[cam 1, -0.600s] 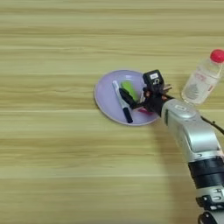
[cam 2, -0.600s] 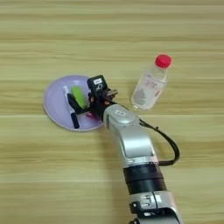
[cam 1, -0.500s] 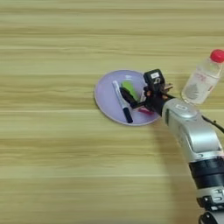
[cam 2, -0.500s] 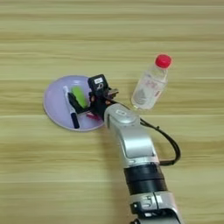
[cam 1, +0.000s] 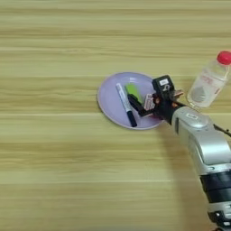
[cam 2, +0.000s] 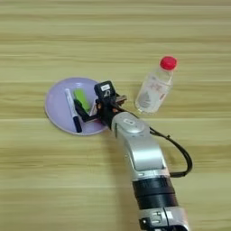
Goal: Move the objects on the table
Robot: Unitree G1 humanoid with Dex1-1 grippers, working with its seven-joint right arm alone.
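On the wooden table a round lavender plate serves as the landmark for everything else. Across the plate's middle lies a white marker, its black cap toward the near rim. Just right of the marker, also on the plate, sits a small lime-green block. Over the plate's right part hangs the right gripper, its two black fingers spread, with a small pink-red and white packet between them; whether the fingers press the packet or only flank it I cannot tell. A silver forearm runs from the gripper away to the near right of the plate. Well to the right of the plate stands a clear plastic bottle with a red cap, tilted in view, apart from the plate
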